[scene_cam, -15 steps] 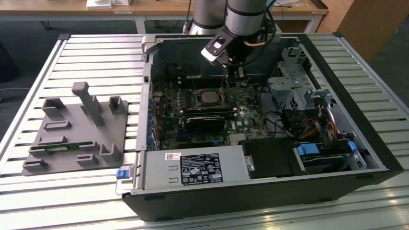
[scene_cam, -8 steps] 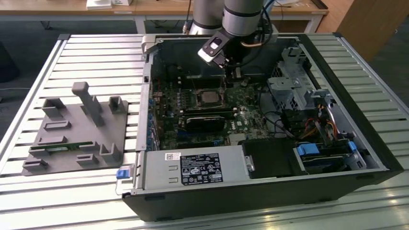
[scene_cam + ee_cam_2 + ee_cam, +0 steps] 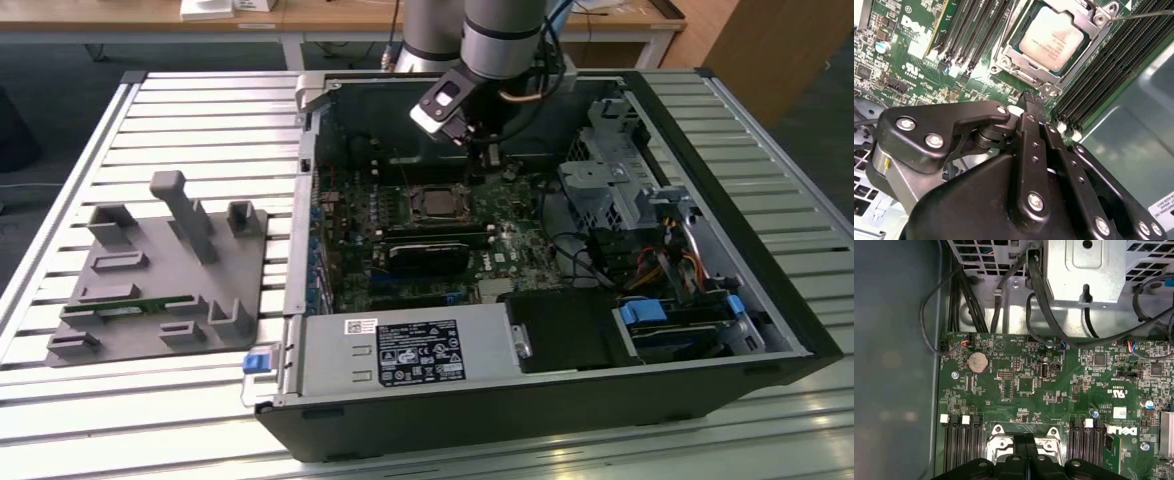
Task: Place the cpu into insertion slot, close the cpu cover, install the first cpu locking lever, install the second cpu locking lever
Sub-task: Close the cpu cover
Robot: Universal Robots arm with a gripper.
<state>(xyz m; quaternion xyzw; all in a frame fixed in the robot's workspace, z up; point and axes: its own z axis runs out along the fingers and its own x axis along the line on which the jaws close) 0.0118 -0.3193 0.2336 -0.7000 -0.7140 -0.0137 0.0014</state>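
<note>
Gripper (image 3: 1030,98) is clenched, both fingers pressed flat together with nothing between them. Its tip hangs low over the green motherboard (image 3: 1054,365), just beside the socket. In the exterior view my arm reaches down into the open computer case (image 3: 534,420) to get there.

The cpu (image 3: 1051,36) sits flat in the insertion slot (image 3: 410,205), silver top up. The cpu cover (image 3: 1095,27) lies down over it, framing it through its window. I judge placing and cover-closing as done.

A thin wire lever (image 3: 1144,14) runs off from the cover's corner; I can't tell if it is latched.

Why shut: I read the closed fingers as one narrow pusher. It fits between the memory slots (image 3: 1114,65) and the socket, for pressing a lever rather than grasping one.
</note>
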